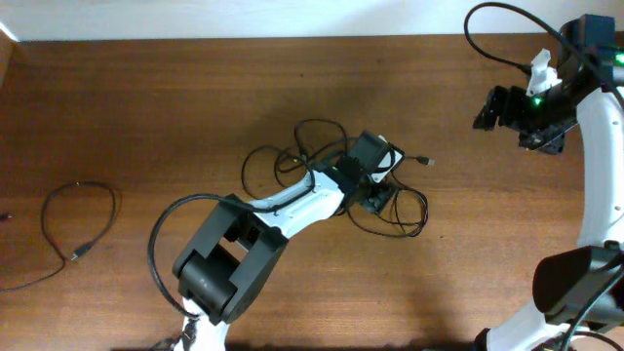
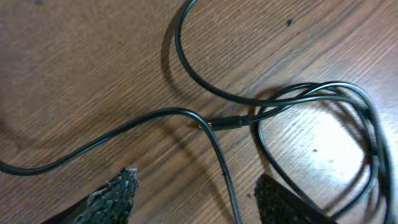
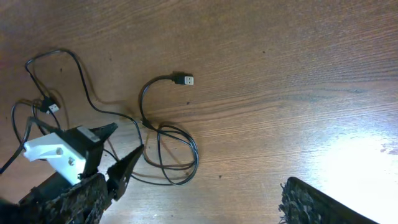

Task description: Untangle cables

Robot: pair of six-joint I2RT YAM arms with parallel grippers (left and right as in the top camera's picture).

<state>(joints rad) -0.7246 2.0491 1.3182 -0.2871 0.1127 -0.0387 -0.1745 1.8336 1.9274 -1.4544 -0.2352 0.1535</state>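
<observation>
Left gripper (image 2: 196,193): jaws spread wide, low over the cables (image 1: 292,158), with one strand running between the fingers (image 2: 118,196); you cannot tell from the wrist view whether it touches either pad. Right gripper (image 3: 193,202): jaws wide, holding nothing, at the far right of the table (image 1: 146,97), well apart from the tangle. Cables: bunched mid-table, their middle hidden from you overhead by the left arm (image 1: 292,205); one USB plug (image 3: 185,79) lies clear. Separate cord (image 1: 80,219): far left, its tail cut off at the frame edge.
</observation>
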